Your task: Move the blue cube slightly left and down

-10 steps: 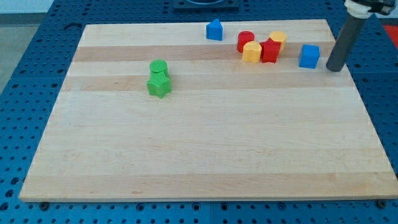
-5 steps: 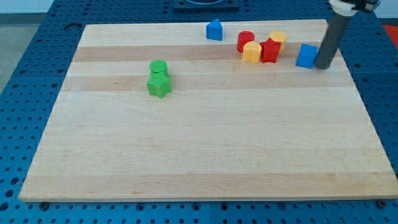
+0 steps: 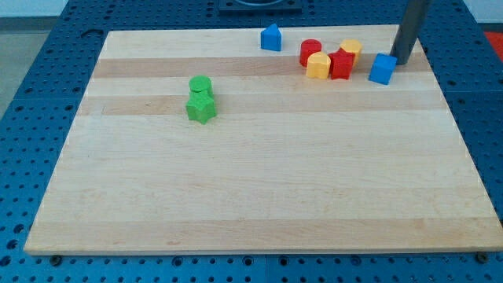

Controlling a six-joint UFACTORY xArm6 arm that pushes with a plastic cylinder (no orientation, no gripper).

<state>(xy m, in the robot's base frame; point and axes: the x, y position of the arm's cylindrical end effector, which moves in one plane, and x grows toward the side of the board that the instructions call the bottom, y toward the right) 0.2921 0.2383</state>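
The blue cube (image 3: 383,68) sits on the wooden board (image 3: 259,181) near the view's top right. My tip (image 3: 401,61) is the lower end of a dark rod that comes down from the view's top edge. It stands right against the cube's upper right side, touching or nearly touching it.
Just left of the cube is a cluster: a red star-like block (image 3: 341,64), a yellow block (image 3: 317,66), a red cylinder (image 3: 310,51) and a yellow block (image 3: 350,49). A blue house-shaped block (image 3: 271,37) sits at top centre. A green cylinder (image 3: 200,85) and green star (image 3: 201,108) sit at left.
My tip moved left and then up, from the cube's right to its upper right. The blue cube shifted a little to the left and turned slightly.
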